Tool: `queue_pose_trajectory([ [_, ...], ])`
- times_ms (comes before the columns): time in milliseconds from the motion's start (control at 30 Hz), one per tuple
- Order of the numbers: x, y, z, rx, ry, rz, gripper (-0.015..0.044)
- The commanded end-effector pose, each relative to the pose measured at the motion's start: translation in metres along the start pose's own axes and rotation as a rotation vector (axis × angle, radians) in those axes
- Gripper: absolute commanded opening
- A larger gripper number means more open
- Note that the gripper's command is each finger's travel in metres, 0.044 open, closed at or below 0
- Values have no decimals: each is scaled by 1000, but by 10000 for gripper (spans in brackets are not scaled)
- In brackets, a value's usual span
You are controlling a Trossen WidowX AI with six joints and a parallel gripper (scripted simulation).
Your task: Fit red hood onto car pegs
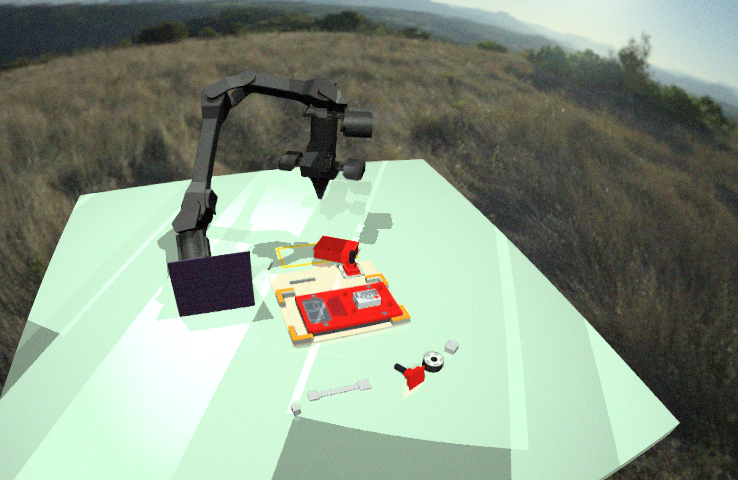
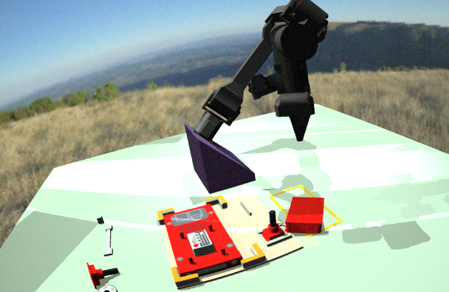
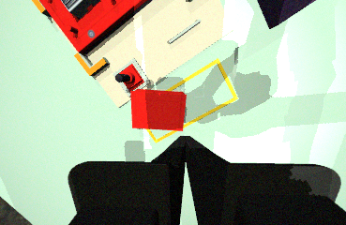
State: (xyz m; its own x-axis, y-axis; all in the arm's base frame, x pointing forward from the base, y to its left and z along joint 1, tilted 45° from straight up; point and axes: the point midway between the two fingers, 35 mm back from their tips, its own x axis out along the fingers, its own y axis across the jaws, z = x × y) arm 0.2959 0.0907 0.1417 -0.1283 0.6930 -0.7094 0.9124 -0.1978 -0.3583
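Off to one side lie a pale grey bar (image 1: 339, 390) (image 2: 108, 241) and a black-rimmed wheel (image 1: 426, 365) (image 2: 106, 289).

In the top view we look from above, obliquely down across the table (image 1: 466, 294) (image 2: 380, 168) (image 3: 30, 117), with both far corners and the right corner in frame and the near edge cut off. The exterior view puts us lower and nearer, beyond the engine end of the chassis (image 1: 341, 325) (image 2: 197, 266) (image 3: 97, 23), facing the purple base (image 1: 211, 285) (image 2: 218, 165) (image 3: 278, 11); its right corner is out of frame. From the wrist we look steeply down past the gripper (image 1: 320, 196) (image 2: 299, 140) (image 3: 185, 137), closest of all. All three share the hood (image 1: 331, 249) (image 2: 305, 213) (image 3: 163, 110) and yellow outline (image 1: 296, 246) (image 2: 285, 191) (image 3: 228, 79); top and exterior share the whole chassis.
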Motion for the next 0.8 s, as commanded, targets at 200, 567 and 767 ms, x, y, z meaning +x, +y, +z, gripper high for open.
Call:
queue_pose_trajectory([
  [200, 15, 12, -1, -346, -1, 2, 157],
  [567, 56, 37, -5, -1212, -1, 0, 440],
  [767, 69, 44, -6, -1485, 0, -1, 440],
])
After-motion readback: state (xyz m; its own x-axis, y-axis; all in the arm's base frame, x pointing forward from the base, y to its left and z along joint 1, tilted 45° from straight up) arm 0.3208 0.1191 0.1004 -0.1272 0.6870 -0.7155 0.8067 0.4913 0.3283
